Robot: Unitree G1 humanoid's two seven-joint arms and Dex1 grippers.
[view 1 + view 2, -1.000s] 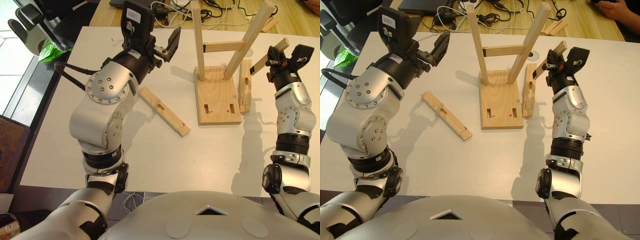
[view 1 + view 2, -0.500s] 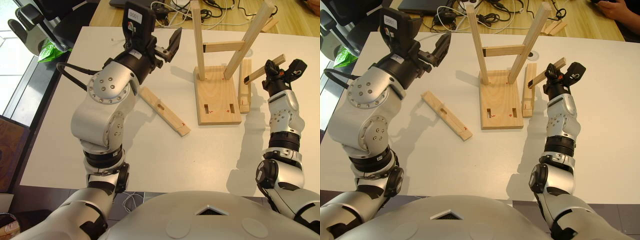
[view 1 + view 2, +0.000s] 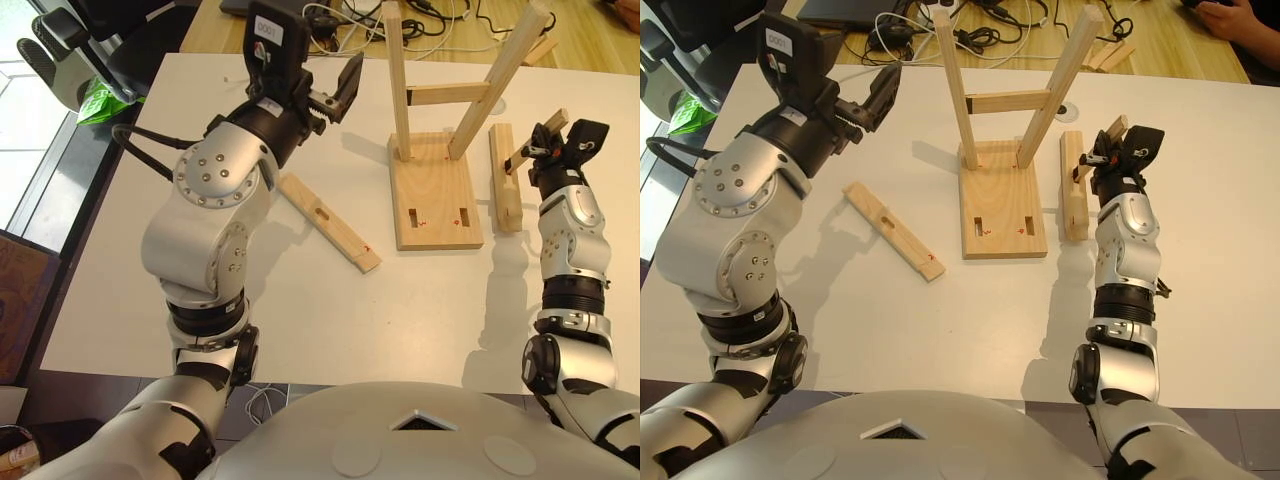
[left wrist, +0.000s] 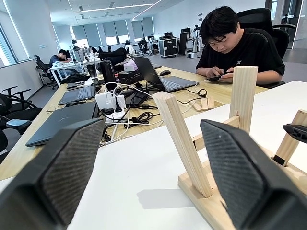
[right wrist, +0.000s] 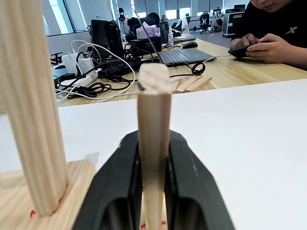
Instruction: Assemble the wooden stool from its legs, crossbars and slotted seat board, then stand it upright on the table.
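My right claw (image 5: 153, 160) pinches a crossbar (image 5: 153, 100) just right of the seat board (image 3: 435, 195); my left claw (image 3: 322, 98) hangs spread at the far left.

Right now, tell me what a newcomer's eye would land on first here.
First, the seat board lying flat on the table, with two legs standing up from it, joined by a crossbar. Just right of it, the right gripper is shut on a short wooden piece beside a loose leg lying flat. The left gripper hangs open to the board's left.
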